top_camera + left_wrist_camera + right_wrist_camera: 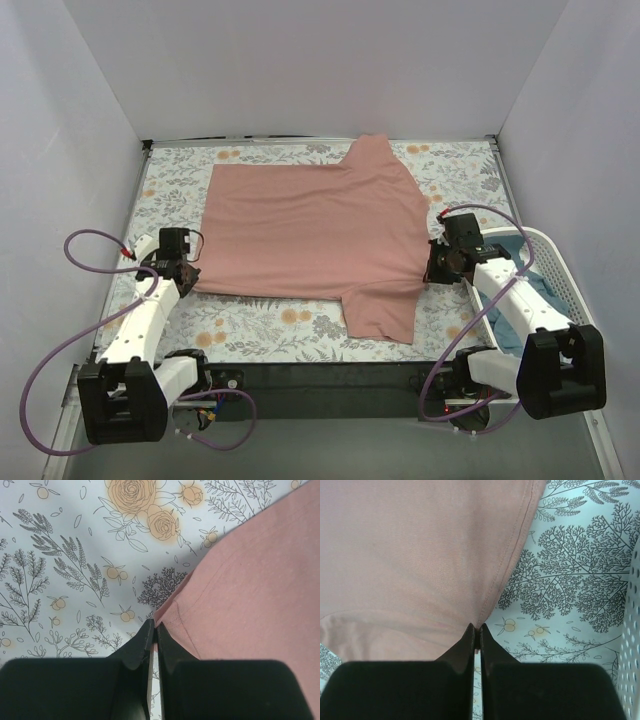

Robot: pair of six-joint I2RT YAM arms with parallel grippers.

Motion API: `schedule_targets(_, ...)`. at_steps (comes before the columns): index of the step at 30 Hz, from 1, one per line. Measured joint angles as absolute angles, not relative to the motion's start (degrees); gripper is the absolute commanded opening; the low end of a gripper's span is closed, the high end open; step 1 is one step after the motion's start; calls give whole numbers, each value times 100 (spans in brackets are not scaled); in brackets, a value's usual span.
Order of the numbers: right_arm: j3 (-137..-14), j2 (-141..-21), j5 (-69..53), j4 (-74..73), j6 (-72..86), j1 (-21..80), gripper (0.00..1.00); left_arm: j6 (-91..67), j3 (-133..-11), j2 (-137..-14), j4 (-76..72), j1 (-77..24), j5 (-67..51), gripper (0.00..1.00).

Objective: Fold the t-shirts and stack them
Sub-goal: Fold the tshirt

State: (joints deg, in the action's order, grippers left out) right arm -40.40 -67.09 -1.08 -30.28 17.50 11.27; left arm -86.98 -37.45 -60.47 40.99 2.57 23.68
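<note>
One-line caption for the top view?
Left gripper and right gripper pinch opposite edges of the pink t-shirt spread on the floral cloth.

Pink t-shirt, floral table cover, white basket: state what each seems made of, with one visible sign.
The pink t-shirt looks like matte knit cotton: fine ribbing, stitched hem. The floral table cover seems smooth printed cloth or vinyl; which is unclear. The white basket appears to be moulded plastic: perforated, rigid-looking wall.

Overhead rear view; wrist views close on pink t-shirt [310, 230]
</note>
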Motion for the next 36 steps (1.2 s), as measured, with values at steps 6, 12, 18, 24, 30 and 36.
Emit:
schedule_targets(6,-4477,-6945,-189,-3339,1664,1127,1,-8630,-3983,-6031,4198,257,2471,0)
schedule_targets(12,-5601,-7824,-191,-3422,1494,1125,1,-8473,-4515,-6646,3990,257,2486,0)
schedule_targets(18,-6663,-8812,-180,-3474,1293,1090,1,-8407,-5004,-7566,3557,257,2460,0)
schedule_targets(24,-7592,-9688,-207,-3507,1153,941,1,-8381,-5572,-8449,3166,257,2469,0)
schedule_targets(30,-8095,-10328,-305,-3514,1052,823,1,-8379,-5874,-9242,2864,257,2462,0)
schedule_targets(36,-8270,-10739,-388,-3524,1048,698,2,-8377,-5911,-9653,2687,255,2432,0)
